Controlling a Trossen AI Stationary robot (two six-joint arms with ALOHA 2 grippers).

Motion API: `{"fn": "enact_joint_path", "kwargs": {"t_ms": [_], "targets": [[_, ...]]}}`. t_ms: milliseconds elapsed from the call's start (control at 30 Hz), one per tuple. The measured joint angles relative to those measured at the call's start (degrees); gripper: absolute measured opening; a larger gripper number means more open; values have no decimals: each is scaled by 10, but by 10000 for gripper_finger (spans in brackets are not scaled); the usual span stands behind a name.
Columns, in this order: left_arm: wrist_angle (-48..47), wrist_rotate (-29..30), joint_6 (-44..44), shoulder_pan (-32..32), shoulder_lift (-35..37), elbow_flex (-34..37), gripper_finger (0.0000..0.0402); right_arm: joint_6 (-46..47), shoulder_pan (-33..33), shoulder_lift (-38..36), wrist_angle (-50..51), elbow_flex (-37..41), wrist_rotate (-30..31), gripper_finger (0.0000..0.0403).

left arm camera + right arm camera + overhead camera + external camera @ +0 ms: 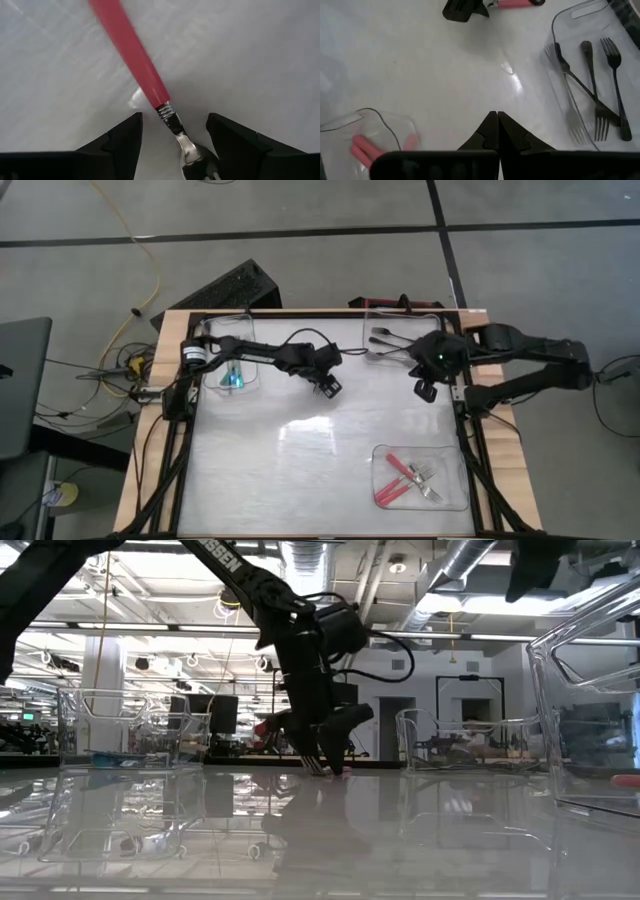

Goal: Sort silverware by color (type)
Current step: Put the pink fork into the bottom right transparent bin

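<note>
Fork (pixel 137 60) with red handle lies between the spread fingers of the open, empty left tool (pixel 172 137)

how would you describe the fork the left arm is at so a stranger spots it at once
On the white table, go to the left gripper, open near the middle. The fork lies between its fingers. It is the only red-handled one lying loose outside a tray.

White capital letters are showing along the dark upper link of the left arm (pixel 228 562) in the low view; only the ending "SSEN" is reading clearly. No other text, label or number is reading legibly anywhere.
</note>
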State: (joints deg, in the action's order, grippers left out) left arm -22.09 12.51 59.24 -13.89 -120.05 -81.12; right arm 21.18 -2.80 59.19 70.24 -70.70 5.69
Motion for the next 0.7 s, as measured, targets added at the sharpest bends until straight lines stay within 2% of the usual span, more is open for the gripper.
{"fn": "enact_joint_path", "kwargs": {"t_ms": [133, 233, 333, 400, 633, 700], "targets": [[-9, -10, 14, 4, -14, -1, 215, -35, -35, 1, -2, 0, -29, 18], [-13, 16, 13, 10, -15, 0, 215, -55, -60, 1, -8, 0, -51, 18], [-12, 9, 2, 7, -15, 0, 204, -67, -82, 1, -17, 0, -72, 18], [-13, -3, -3, 6, -16, 0, 180, -69, -93, 1, -24, 0, -83, 18], [-13, -3, -30, 6, -5, 1, 40, -77, -113, 1, -31, 0, -100, 18], [-15, 3, -40, 6, 5, 3, 14, -77, -113, 1, -36, 0, -102, 18]]}}
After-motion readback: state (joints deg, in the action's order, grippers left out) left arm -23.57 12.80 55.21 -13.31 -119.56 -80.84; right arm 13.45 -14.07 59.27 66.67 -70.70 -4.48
